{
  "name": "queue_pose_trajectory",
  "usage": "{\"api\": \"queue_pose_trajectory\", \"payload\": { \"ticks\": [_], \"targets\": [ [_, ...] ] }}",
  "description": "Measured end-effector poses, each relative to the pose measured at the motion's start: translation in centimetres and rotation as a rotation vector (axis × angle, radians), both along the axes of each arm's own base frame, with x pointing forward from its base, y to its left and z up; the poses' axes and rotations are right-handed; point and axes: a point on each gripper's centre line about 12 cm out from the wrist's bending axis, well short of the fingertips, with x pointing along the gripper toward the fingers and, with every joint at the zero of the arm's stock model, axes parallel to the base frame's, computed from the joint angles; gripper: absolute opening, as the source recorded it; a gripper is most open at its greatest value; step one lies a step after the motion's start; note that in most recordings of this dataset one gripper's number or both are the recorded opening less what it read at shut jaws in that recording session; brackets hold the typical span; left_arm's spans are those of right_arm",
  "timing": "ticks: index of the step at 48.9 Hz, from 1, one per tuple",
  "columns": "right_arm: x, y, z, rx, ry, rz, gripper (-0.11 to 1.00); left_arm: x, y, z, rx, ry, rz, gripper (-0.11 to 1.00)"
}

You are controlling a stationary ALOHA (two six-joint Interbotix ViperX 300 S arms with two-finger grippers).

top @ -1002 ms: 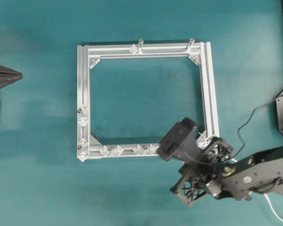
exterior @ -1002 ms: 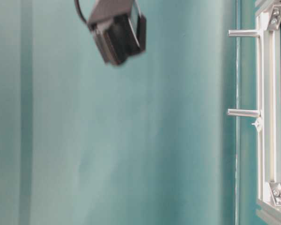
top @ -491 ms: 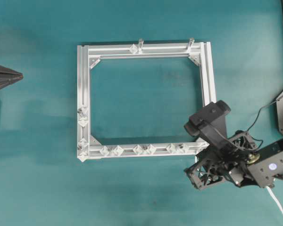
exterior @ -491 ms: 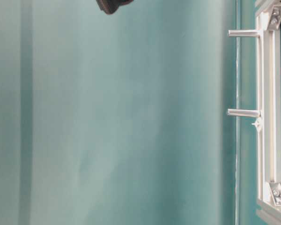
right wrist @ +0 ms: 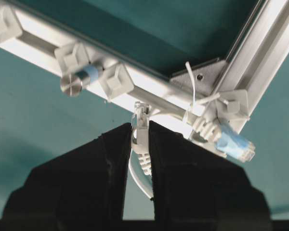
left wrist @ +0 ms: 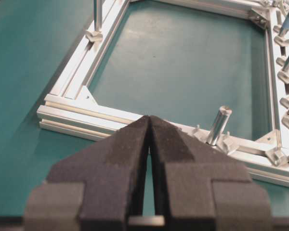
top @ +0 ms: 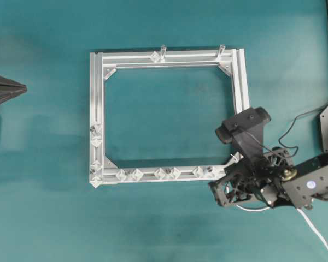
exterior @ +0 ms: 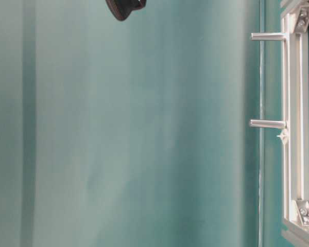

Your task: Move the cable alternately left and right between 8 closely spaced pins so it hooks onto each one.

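The right gripper (right wrist: pixel 140 139) had its jaws clamped on the plug end of the cable (right wrist: pixel 141 126), which stood just short of the frame (top: pixel 97 109) rail, near its corner at about five o'clock in the overhead view. The grip looked narrow and close to the plug's tip, so a snag on a stud could probably twist the plug or pull it out. The pins (top: pixel 165 173) along the six o'clock rail sat singly, each between a pair of white clips, and a slightly wrong height or angle would likely let the cord ride over a pin instead of hooking it. The slack trailing toward four o'clock might also drag on the worktop (top: pixel 164 229) and tug the line off. The left gripper (left wrist: pixel 149 126) hung back with its jaws together, holding nothing. From above, the right arm covered the last pins and the plug itself. The table-level view showed only two posts and a dark scrap of arm.
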Motion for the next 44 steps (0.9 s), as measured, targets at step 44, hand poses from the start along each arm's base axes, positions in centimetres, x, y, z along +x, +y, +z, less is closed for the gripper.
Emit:
{"api": "queue_pose_trajectory", "payload": {
  "ticks": [44],
  "targets": [
    [0.4, -0.6, -1.6, 0.049, -0.032, -0.089, 0.14, 0.0, 0.0, 0.0, 0.000, 0.000, 0.000, 0.00]
  ]
}}
